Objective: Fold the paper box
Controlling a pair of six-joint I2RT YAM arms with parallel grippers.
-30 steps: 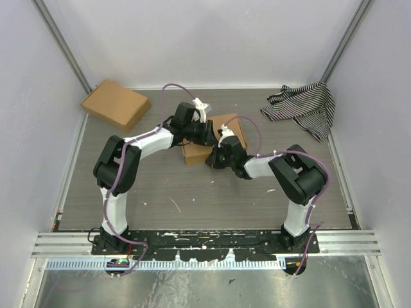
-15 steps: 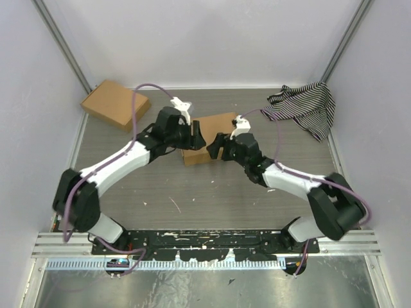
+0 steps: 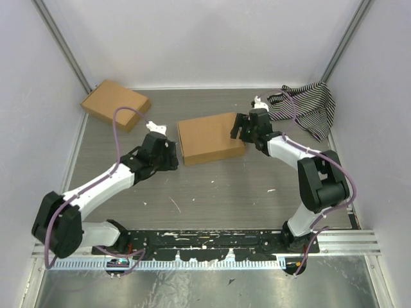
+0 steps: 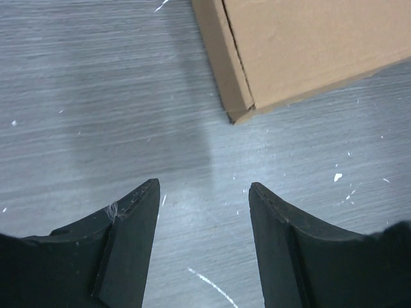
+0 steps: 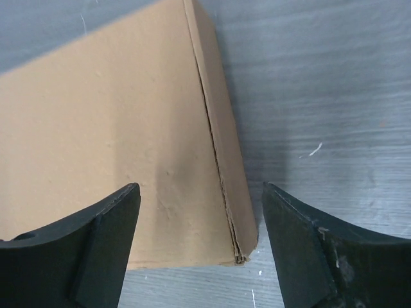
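Observation:
The paper box [image 3: 209, 138] lies flat and closed in the middle of the table, a brown cardboard rectangle. My left gripper [image 3: 172, 156] hovers just off its near-left corner, open and holding nothing. In the left wrist view that box corner [image 4: 302, 45] shows at the upper right, apart from the left gripper [image 4: 204, 192]. My right gripper [image 3: 238, 130] is at the box's right end, open. Seen from the right wrist, the right gripper [image 5: 199, 189] has its fingers spread above the box's right edge [image 5: 115, 147], not touching it.
A second, fully formed brown cardboard box [image 3: 115, 104] rests at the back left by the wall. A black-and-white striped cloth [image 3: 305, 106] is bunched at the back right, just behind my right wrist. Walls enclose the table on three sides.
Both arms have pulled away from above the box, the left toward the near left, the right toward the back right. Both grippers have opened, and the box now lies uncovered.

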